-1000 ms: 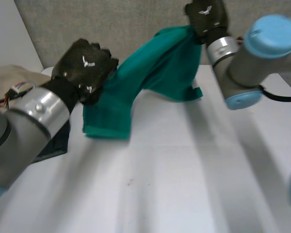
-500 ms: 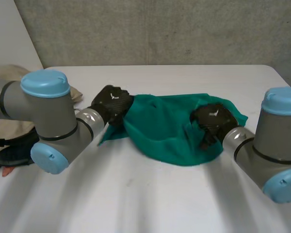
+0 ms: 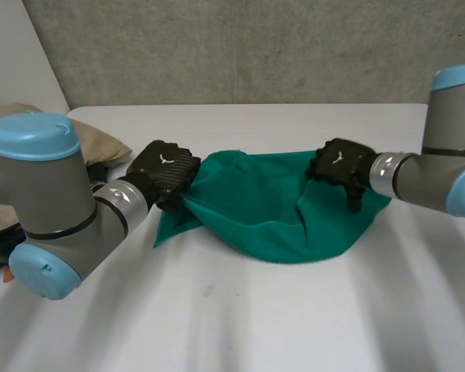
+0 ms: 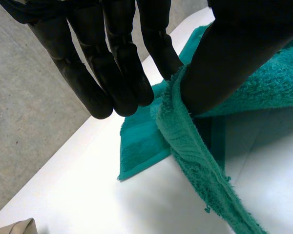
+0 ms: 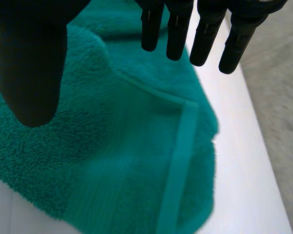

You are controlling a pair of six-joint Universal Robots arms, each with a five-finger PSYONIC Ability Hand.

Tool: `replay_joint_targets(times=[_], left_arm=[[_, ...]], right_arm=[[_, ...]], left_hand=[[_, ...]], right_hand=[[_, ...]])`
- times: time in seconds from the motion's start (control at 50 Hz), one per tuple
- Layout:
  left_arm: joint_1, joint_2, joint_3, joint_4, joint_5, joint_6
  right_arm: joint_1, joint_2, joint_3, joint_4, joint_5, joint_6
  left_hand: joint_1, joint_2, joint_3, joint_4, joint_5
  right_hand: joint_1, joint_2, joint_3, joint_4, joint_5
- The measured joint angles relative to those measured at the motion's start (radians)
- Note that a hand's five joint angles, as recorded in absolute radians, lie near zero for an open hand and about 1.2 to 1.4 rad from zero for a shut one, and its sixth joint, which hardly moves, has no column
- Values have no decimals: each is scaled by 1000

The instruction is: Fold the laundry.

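Head view: the green towel (image 3: 271, 209) is seen bunched mid-table (image 3: 294, 325), with the left hand (image 3: 164, 172) at its left edge and the right hand (image 3: 339, 164) at its far right edge. A beige cloth (image 3: 97, 143) is piled by the table's left edge.
Left wrist view: the green towel's hem is pinched between the thumb and straight, close-set fingers (image 4: 122, 73).
Right wrist view: fingers (image 5: 205, 34) are held straight and slightly spread above the green towel, with nothing gripped.

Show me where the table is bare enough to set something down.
Bare table runs along the near side, in front of the green towel; a strip behind the towel, toward the wall, is free too. Crowded: the clothes pile beside the left arm.
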Motion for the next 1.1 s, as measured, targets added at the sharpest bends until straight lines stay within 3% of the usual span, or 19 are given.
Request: replay_joint_targets(times=[0.24, 0.38, 0.4, 0.48, 0.6, 0.7, 0.84, 1.0, 1.1], left_arm=[[15, -4, 5, 3, 2, 3], [23, -11, 9, 5, 0, 3], [24, -12, 9, 5, 0, 3], [28, -28, 14, 3, -4, 6], [34, -60, 28, -20, -5, 21], [33, -93, 50, -62, -4, 39], [23, -161, 114, -123, -7, 57], [39, -230, 310, -107, -40, 78], [64, -214, 577, 28, -61, 38]], right_arm=[[21, 121, -43, -37, -78, -90], [29, 132, -80, -106, -26, -76], [29, 127, -82, -113, -20, -69], [21, 31, -36, -152, 31, 26], [-25, -217, 213, -153, 64, 103], [-57, -373, 440, -130, 73, 38], [-71, -410, 574, -106, 92, -50], [-53, -312, 410, -219, 105, 66], [-29, -263, 142, -513, 152, 332]], left_hand=[[0, 0, 0, 0, 0], [0, 0, 0, 0, 0], [0, 0, 0, 0, 0], [0, 0, 0, 0, 0], [0, 0, 0, 0, 0], [0, 0, 0, 0, 0], [0, 0, 0, 0, 0], [0, 0, 1, 0, 0], [0, 0, 1, 1, 0]], right_hand=[[19, 25, 14, 17, 17], [768, 817, 769, 780, 744], [768, 825, 783, 794, 756], [768, 835, 810, 830, 771], [768, 835, 810, 831, 771], [768, 835, 810, 834, 770], [768, 835, 810, 834, 771], [768, 835, 816, 835, 770], [768, 835, 816, 836, 771]])
